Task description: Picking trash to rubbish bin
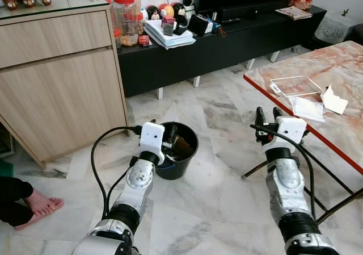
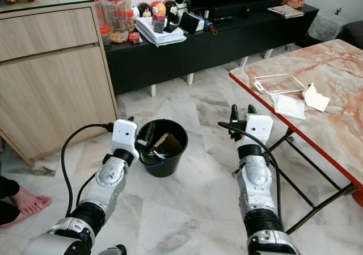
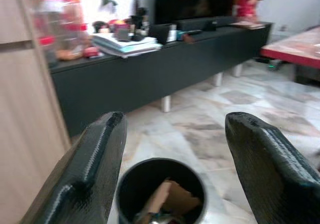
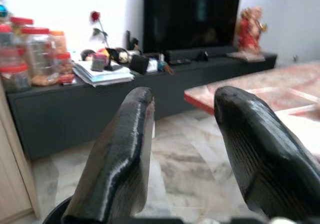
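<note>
A black rubbish bin stands on the marble floor with brown cardboard scraps inside. My left gripper hovers over the bin's near left rim; the left wrist view shows it open and empty above the bin. My right gripper is raised beside the near edge of the orange marble table, open with nothing between its fingers. On the table lie a crumpled white paper, a white tissue packet and a clear plastic tray.
A wooden cabinet stands to the left and a black TV console with jars and books runs along the back wall. A person's bare foot rests on the floor at the near left. Thin black table legs cross at the right.
</note>
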Motion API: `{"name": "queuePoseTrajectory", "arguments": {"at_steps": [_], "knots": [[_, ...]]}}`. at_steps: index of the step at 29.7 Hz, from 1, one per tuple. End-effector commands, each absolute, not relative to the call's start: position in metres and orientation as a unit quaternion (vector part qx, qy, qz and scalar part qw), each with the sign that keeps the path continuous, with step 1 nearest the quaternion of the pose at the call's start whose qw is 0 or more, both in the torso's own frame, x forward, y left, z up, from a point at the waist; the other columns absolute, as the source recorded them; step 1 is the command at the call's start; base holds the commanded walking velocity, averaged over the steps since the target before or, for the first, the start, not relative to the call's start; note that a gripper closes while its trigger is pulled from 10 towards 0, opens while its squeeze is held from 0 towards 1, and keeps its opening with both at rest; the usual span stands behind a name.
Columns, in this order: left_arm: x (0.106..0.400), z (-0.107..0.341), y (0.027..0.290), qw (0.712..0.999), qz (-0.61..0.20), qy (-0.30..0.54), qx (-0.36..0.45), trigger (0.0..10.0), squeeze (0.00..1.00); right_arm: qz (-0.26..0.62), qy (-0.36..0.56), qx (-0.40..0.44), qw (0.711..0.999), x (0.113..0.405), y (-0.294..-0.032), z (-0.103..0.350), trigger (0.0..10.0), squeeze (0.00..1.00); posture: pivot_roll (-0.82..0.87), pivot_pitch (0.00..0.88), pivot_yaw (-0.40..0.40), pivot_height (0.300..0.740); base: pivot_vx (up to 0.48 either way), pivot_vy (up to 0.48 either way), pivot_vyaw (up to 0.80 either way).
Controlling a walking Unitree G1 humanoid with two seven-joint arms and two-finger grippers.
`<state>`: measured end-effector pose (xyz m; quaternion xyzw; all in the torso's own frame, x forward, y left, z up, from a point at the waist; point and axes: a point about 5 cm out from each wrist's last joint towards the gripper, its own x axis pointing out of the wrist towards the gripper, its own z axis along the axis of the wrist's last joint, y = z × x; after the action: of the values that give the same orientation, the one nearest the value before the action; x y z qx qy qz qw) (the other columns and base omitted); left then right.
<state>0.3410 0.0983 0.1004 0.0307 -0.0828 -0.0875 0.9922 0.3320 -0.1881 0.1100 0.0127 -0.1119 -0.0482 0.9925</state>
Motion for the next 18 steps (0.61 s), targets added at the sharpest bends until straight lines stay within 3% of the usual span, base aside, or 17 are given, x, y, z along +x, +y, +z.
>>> {"name": "queuePoseTrajectory", "arguments": {"at_steps": [1,8,18], "knots": [[0.343,0.106,0.094,0.992,-0.084,-0.094,0.028,10.0,0.00,-0.070,-0.107,0.023,0.992,0.330,-0.188,0.107,10.0,0.00,0.14,0.049,-0.100,0.740,0.000,0.000,0.00],[0.346,0.116,0.092,0.987,-0.109,-0.114,0.040,10.0,0.00,-0.044,-0.093,0.017,0.995,0.335,-0.169,0.107,10.0,0.00,0.15,0.035,-0.098,0.740,0.000,0.000,0.00],[0.346,0.117,0.086,0.985,-0.119,-0.114,0.041,10.0,0.00,-0.036,-0.097,0.022,0.994,0.336,-0.159,0.109,10.0,0.00,0.17,0.020,-0.095,0.740,0.000,0.000,-0.79]]}}
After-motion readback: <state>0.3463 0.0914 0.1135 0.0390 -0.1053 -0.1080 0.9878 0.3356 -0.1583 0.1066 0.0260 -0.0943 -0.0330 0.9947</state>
